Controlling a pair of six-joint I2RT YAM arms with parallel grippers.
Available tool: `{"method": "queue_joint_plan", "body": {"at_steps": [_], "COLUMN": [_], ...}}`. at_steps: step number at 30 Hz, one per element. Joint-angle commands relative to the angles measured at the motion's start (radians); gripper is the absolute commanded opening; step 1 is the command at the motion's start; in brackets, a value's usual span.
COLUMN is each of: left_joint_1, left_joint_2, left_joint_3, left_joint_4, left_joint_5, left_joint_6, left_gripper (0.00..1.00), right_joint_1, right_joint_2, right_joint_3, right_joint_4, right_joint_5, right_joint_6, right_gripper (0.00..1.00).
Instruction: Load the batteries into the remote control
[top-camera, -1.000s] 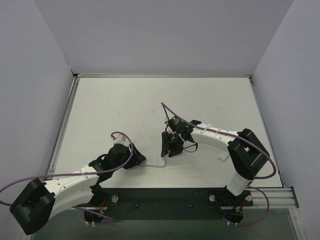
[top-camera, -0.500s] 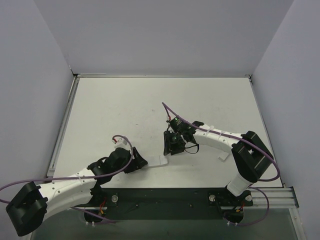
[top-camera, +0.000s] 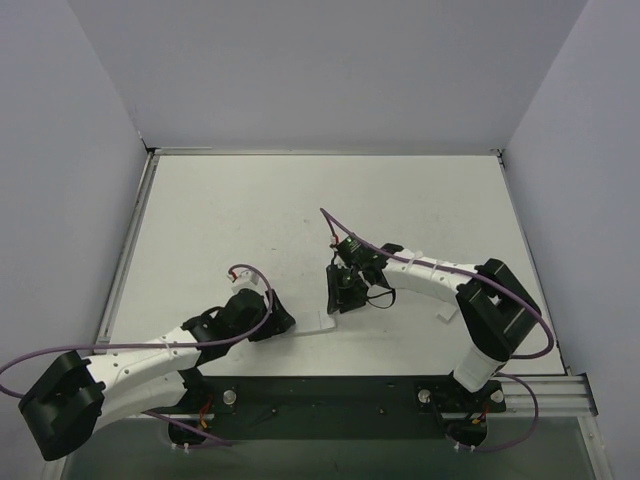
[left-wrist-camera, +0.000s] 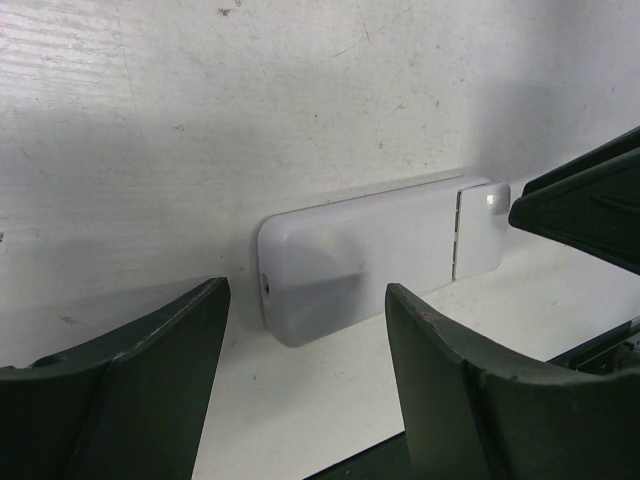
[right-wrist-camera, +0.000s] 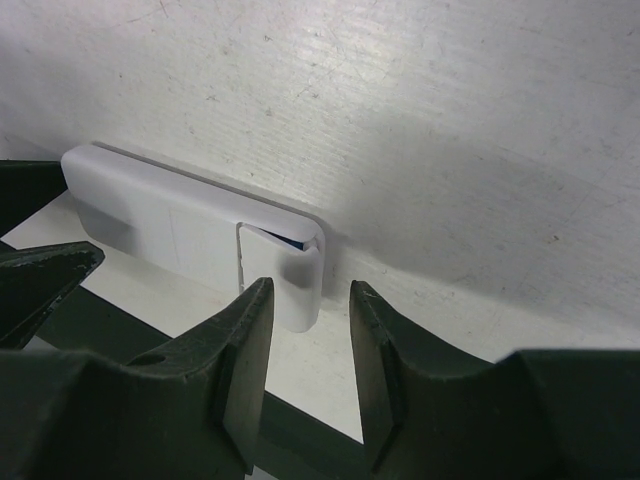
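On the scratched white table (top-camera: 250, 220), near its front edge, the remote control (left-wrist-camera: 370, 250) lies back up, my left gripper (left-wrist-camera: 305, 295) spread wide around one end, I think to steady it, my right gripper (right-wrist-camera: 310, 288) slightly parted at the half-open lid (right-wrist-camera: 270, 265).

The remote control (left-wrist-camera: 370, 250) was seen as plain white with a blue sliver (right-wrist-camera: 293, 242) at its cover's edge, the table (top-camera: 230, 210) as scuffed white, the left gripper (left-wrist-camera: 305, 300) and right gripper (right-wrist-camera: 310, 290) as black, the cables (top-camera: 330, 222) as purple.
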Motion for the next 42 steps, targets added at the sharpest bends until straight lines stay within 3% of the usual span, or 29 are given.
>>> {"method": "queue_joint_plan", "body": {"at_steps": [1, 18, 28, 42], "left_joint_1": [0.000, -0.004, -0.004, -0.016], "left_joint_2": [0.051, 0.094, 0.103, 0.143], "left_joint_3": [0.044, 0.039, 0.027, 0.013], "left_joint_4": [0.020, 0.038, 0.051, 0.127], "left_joint_5": [-0.019, 0.017, 0.036, 0.077], "left_joint_6": [0.035, 0.035, 0.028, 0.009], "left_gripper": [0.74, 0.73, 0.71, 0.63], "right_joint_1": [0.023, 0.040, 0.037, 0.048], "right_joint_2": [0.023, 0.059, 0.063, 0.113], "right_joint_3": [0.004, 0.008, 0.003, 0.043], "right_joint_4": [-0.009, -0.026, -0.055, -0.063], "right_joint_5": [-0.016, 0.007, 0.025, -0.042], "right_joint_6": [0.000, 0.020, 0.017, 0.016], "right_gripper": [0.33, 0.32, 0.21, 0.17]}}
